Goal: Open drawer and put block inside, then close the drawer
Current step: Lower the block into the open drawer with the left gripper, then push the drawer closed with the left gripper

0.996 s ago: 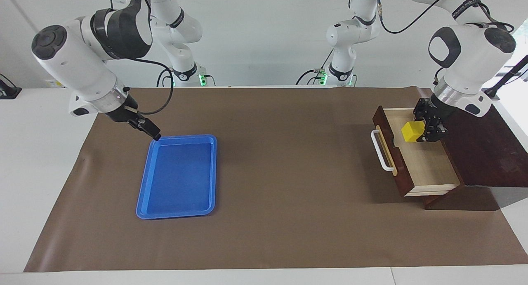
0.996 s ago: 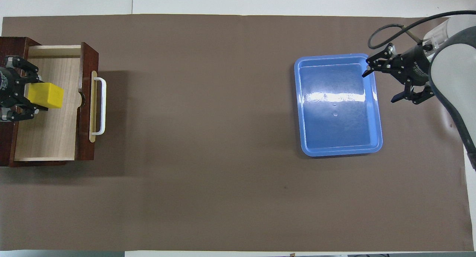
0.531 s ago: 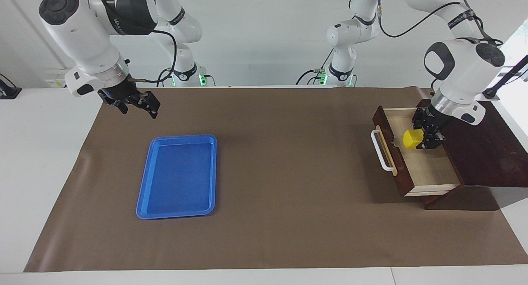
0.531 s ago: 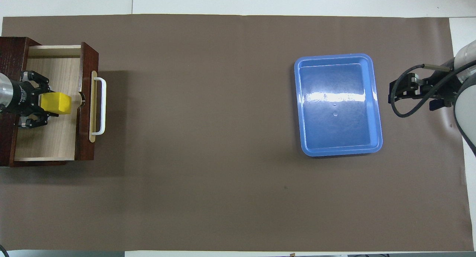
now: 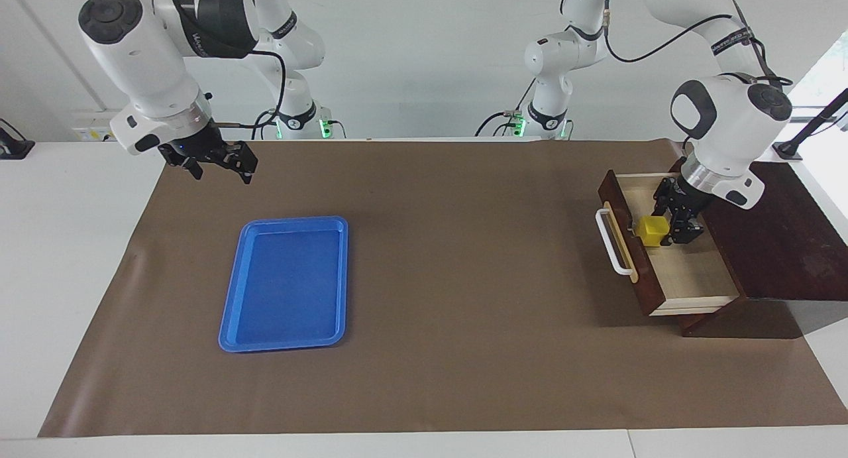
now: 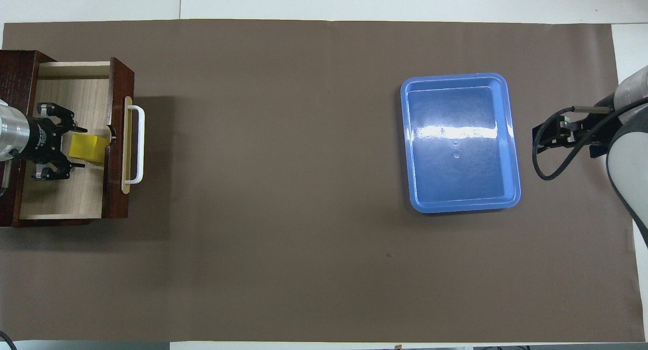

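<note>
The drawer (image 5: 692, 276) stands pulled open at the left arm's end of the table, its pale inside showing, its white handle (image 5: 613, 242) facing the table's middle. It also shows in the overhead view (image 6: 66, 198). My left gripper (image 5: 666, 229) is down inside the drawer, opening to let go of the yellow block (image 5: 652, 231), which is low, close to the drawer front. In the overhead view the block (image 6: 87, 148) sits between the fingers of the left gripper (image 6: 76, 148). My right gripper (image 5: 220, 170) is open and empty, raised over the brown mat nearer to the robots than the blue tray.
A flat blue tray (image 5: 285, 345) lies empty on the mat toward the right arm's end, also in the overhead view (image 6: 455, 77). The dark wooden box (image 5: 775, 246) holds the drawer. The brown mat (image 5: 464, 279) covers the table.
My left gripper has lowered the block into the drawer and toward the drawer front. My right gripper has risen from the tray's corner and drawn back toward the robots.
</note>
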Controlling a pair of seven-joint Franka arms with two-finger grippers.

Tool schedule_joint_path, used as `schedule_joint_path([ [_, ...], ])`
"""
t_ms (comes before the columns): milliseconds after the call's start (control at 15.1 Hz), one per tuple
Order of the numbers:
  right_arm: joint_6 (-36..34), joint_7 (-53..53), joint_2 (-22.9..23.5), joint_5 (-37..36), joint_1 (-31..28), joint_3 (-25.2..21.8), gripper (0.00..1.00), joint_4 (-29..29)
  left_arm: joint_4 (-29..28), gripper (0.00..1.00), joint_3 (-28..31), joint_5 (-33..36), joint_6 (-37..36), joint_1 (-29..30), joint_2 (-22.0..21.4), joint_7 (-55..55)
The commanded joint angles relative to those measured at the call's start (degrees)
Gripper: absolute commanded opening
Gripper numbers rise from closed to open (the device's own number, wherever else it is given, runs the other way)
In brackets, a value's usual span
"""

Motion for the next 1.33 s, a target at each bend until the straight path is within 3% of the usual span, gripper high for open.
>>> schedule_joint_path([
  [0,2.05,-2.18,-1.54,-1.54,-0.01,0.05,1.0,-1.99,5.5,1.0,-0.42,-0.54,-5.83,0.0,0.52,0.59],
  [199,4.69,-2.09,-1.01,-1.46,-0.45,0.14,1.0,-1.2,10.8,1.0,-0.86,-0.54,-11.48,-5.42,1.75,-7.74],
  [465,4.43,-1.83,-1.01,-1.28,-0.37,0.14,1.0,-1.19,7.22,1.0,-0.86,-0.36,-10.08,-10.72,0.79,-11.9],
  [731,4.17,-2.09,-1.01,-1.19,-0.37,0.14,1.0,-1.28,1.15,1.0,-0.78,-0.1,-4.02,-10.11,-0.53,-11.72],
  [1262,3.12,-4.19,-1.36,-1.19,-1.33,0.05,1.0,-1.81,2.89,1.0,-0.51,4.82,-3.48,-4.32,0.26,-9.79],
])
